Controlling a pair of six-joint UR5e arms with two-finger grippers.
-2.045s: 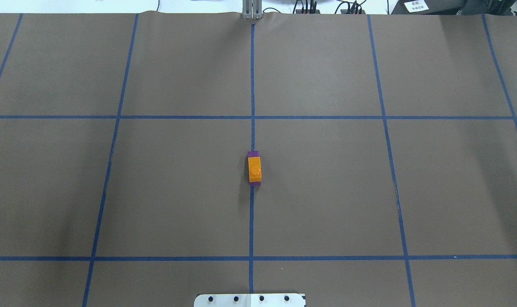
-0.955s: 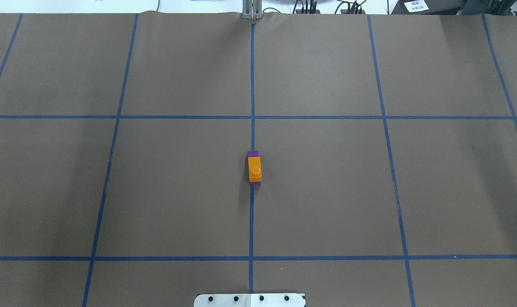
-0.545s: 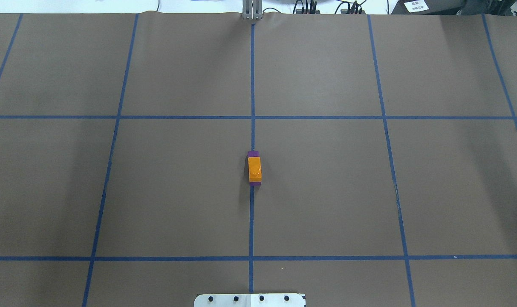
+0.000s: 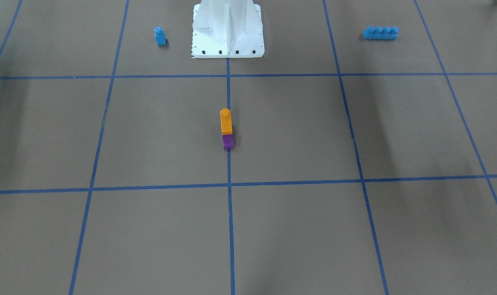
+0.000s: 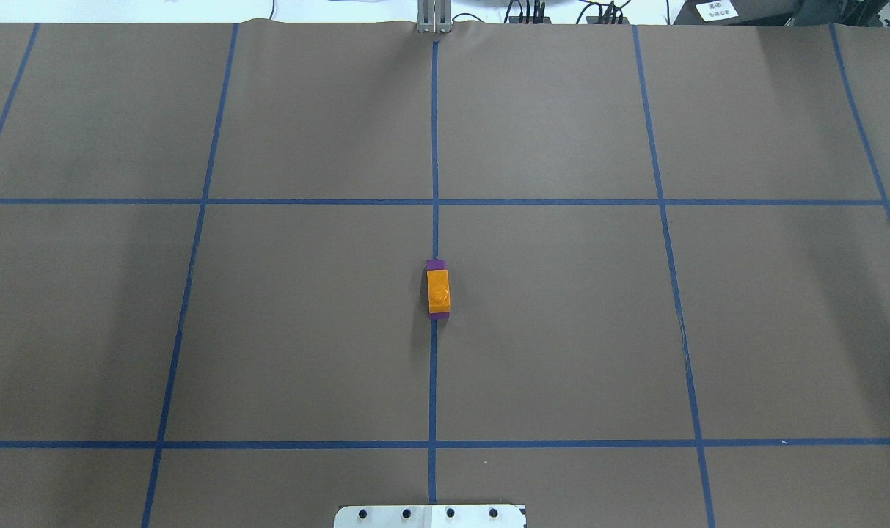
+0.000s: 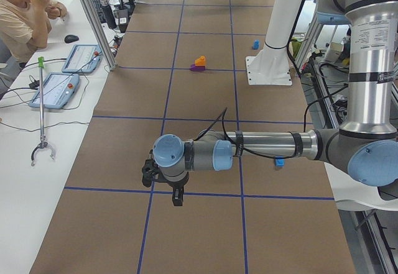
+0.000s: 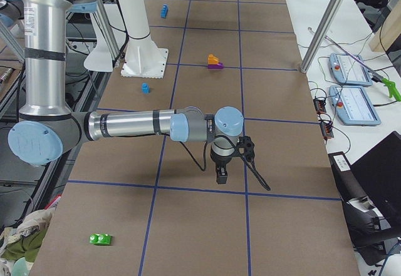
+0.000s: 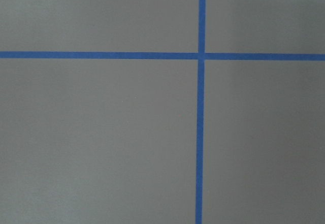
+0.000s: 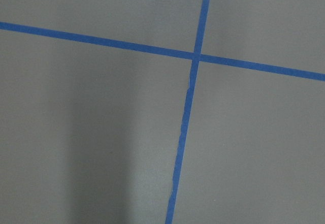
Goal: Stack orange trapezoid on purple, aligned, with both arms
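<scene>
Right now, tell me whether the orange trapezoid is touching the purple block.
Touching. The front-facing view shows the orange trapezoid sitting directly on the purple block, with no gap between them.

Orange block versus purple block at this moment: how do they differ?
The orange block sits on top; the purple block lies beneath it, on the table. The orange block's stud shows; the purple block's is hidden. Both are small and glossy.

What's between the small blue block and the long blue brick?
The white robot base, nearer the small blue block than the long blue brick; seen in the front-facing view.
</scene>
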